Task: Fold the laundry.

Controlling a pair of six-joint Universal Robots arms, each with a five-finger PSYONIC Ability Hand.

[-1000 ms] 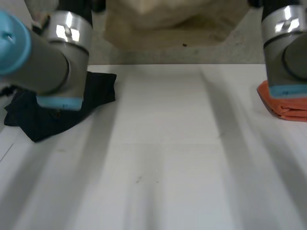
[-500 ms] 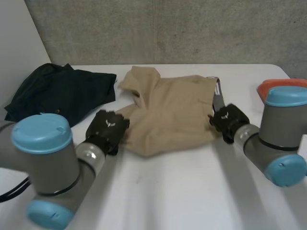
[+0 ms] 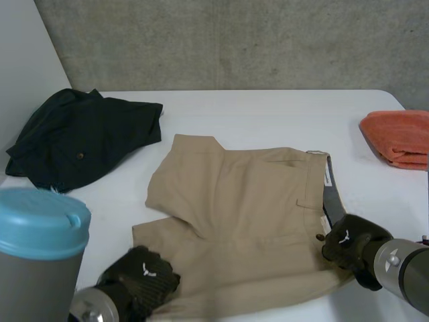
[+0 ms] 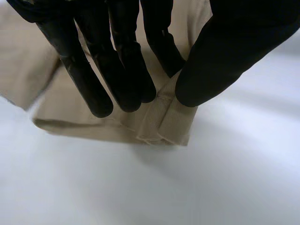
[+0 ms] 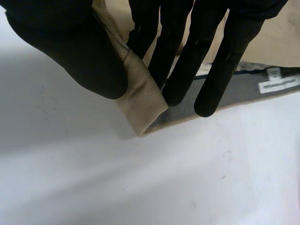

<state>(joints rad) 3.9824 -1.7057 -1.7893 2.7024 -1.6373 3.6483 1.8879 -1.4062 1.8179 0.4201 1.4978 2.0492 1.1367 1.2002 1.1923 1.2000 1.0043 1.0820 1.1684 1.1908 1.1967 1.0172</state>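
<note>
Flat tan shorts [image 3: 248, 215] on table [image 3: 268, 114], left hand [image 3: 141, 285] and right hand [image 3: 348, 239] at near corners

You have one white table [image 3: 255, 114]; three pieces of laundry lie on it: one pair of tan shorts [image 3: 248, 215]; one dark garment [image 3: 80, 137]; one orange cloth [image 3: 399, 137]; two black hands, the left hand [image 3: 141, 285] and the right hand [image 3: 348, 240].

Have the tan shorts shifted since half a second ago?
Yes: the tan shorts have slid toward the table's near edge, away from the black garment, which stayed put.
</note>
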